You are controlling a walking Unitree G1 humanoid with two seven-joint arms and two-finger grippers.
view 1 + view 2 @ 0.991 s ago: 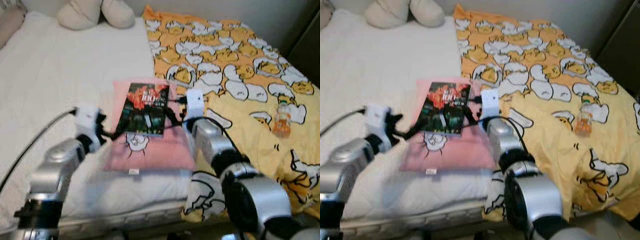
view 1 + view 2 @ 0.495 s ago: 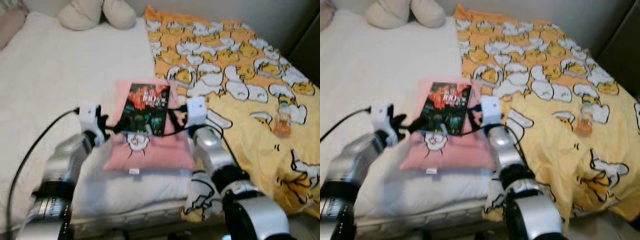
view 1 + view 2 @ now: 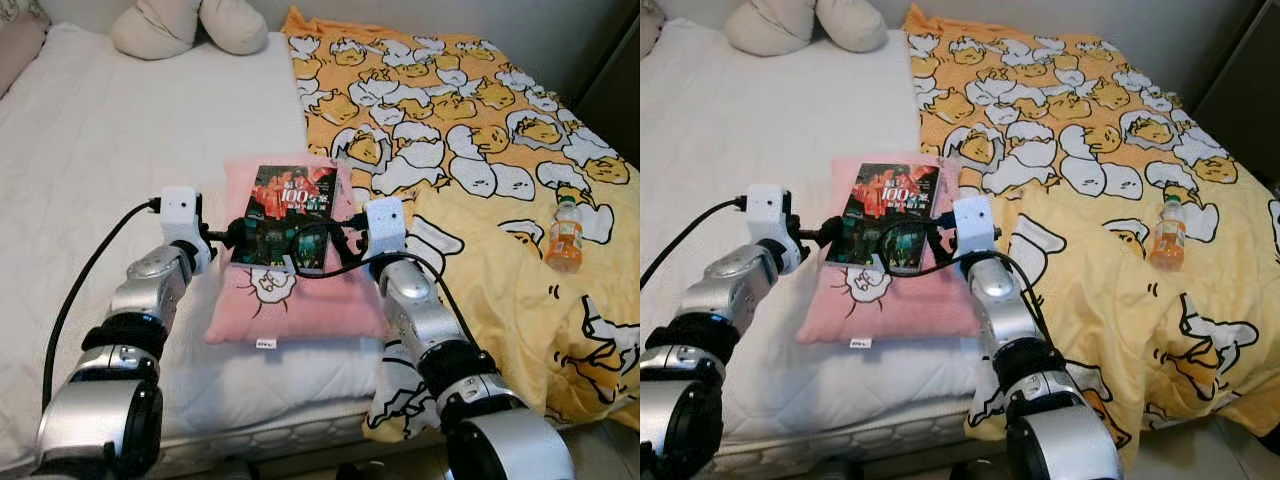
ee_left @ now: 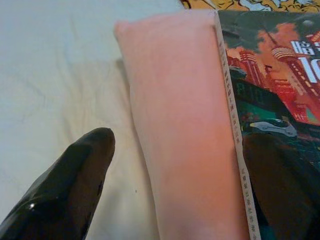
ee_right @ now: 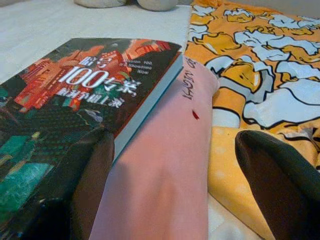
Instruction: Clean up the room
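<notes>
A dark-covered book (image 3: 290, 212) with red and teal art lies on a pink pillow (image 3: 300, 305) on the white bed (image 3: 110, 150). My left gripper (image 3: 232, 238) is at the pillow's left edge, open. One finger (image 4: 70, 190) rests over the sheet and the other over the book's cover (image 4: 280, 100). My right gripper (image 3: 335, 240) is at the pillow's right edge, open. One finger (image 5: 90, 185) lies on the book (image 5: 80, 90) and the other (image 5: 280, 185) is over the yellow blanket. Both sets of fingertips are at the book's sides.
A yellow blanket (image 3: 480, 110) with a cartoon egg print covers the bed's right half. An orange drink bottle (image 3: 564, 236) lies on it at the right. Beige cushions (image 3: 190, 25) sit at the head of the bed. A black cable (image 3: 90, 290) trails from my left wrist.
The left gripper has shifted a little beside the book, while the right has barely moved. The picture has sharpened and shifted a little as the camera settled.
</notes>
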